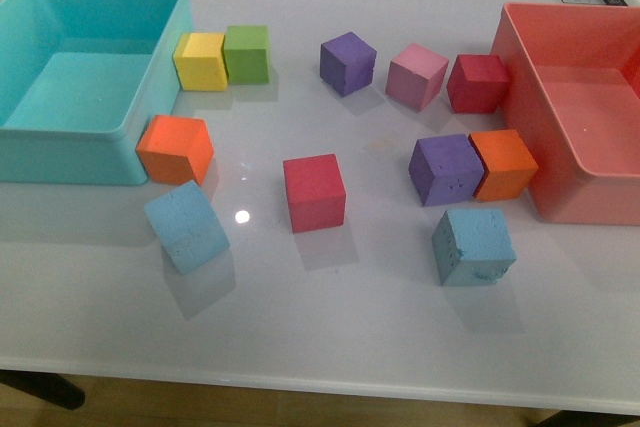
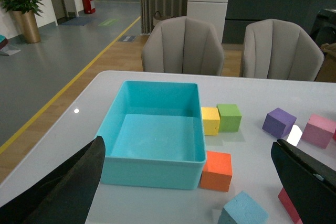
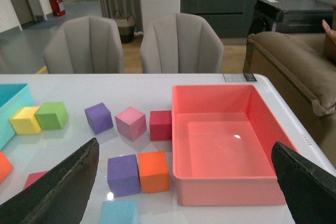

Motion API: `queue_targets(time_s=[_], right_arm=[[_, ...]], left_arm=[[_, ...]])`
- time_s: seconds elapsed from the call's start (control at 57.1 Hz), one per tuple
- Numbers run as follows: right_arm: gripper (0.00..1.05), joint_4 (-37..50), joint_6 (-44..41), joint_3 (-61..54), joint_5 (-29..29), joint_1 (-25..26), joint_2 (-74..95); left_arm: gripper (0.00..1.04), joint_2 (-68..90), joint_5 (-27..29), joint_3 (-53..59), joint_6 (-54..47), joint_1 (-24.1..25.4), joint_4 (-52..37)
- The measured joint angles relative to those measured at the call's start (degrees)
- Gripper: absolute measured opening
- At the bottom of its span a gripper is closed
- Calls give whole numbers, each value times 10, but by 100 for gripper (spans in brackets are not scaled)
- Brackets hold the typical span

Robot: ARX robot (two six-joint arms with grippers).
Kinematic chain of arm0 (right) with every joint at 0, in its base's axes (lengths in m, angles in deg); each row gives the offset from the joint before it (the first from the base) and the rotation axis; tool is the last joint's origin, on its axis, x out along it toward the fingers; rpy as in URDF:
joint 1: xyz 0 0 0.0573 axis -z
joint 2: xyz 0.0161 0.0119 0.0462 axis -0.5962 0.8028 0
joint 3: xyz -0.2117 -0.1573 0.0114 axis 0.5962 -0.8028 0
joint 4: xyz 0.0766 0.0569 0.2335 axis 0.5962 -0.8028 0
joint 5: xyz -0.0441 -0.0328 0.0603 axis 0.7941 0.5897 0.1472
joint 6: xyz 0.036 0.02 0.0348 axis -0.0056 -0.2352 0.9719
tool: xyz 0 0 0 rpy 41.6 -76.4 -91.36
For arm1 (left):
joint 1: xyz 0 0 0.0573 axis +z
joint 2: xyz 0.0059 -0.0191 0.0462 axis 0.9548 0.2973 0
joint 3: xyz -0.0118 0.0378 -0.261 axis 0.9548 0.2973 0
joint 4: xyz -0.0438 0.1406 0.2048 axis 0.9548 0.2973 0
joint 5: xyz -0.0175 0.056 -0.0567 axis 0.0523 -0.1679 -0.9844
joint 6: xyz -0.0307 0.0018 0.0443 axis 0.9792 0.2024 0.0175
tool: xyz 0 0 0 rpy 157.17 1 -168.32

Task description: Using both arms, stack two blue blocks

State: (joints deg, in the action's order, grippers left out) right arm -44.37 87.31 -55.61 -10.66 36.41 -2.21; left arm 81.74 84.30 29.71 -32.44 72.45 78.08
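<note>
Front view shows neither arm, only the table point(image 1: 330, 337) and what lies on it. I count two blue blocks. The left blue block point(image 1: 186, 227) sits near the front edge, turned at an angle, just in front of an orange block point(image 1: 175, 148). The right blue block point(image 1: 474, 246) lies squarer, just in front of a purple block point(image 1: 446, 169). In all there are two purple, two orange, two red blocks point(image 1: 314, 192), one yellow block point(image 1: 200, 60), one green block point(image 1: 247, 54) and one pink block point(image 1: 417, 75). There are also two bins: a turquoise bin point(image 1: 150, 162) on the left and a pink bin point(image 1: 520, 107) on the right.

Left wrist view has the left hand point(image 2: 187, 142) released, its fingers spread wide with nothing between them. The left blue block point(image 2: 241, 211) is only partly in view well below and ahead of it, near the orange one.

Right wrist view is the same story: the right hand point(image 3: 182, 146) is spread and empty, with the right blue block point(image 3: 119, 212) well below and ahead of it.

I judge this to be before the reach, with nothing grasped yet. I'd turn the left wrist to meet that angled block's flat faces and come straight down, clear of the orange neighbour. I'd squeeze the foam lightly and set it square on the right block, with the right hand steadying the base.
</note>
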Motion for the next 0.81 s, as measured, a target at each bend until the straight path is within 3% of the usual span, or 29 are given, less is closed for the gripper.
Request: queue_targets(time_s=[0.806], right_arm=[[96,0,0,0,0,0,0]], left_arm=[[96,0,0,0,0,0,0]])
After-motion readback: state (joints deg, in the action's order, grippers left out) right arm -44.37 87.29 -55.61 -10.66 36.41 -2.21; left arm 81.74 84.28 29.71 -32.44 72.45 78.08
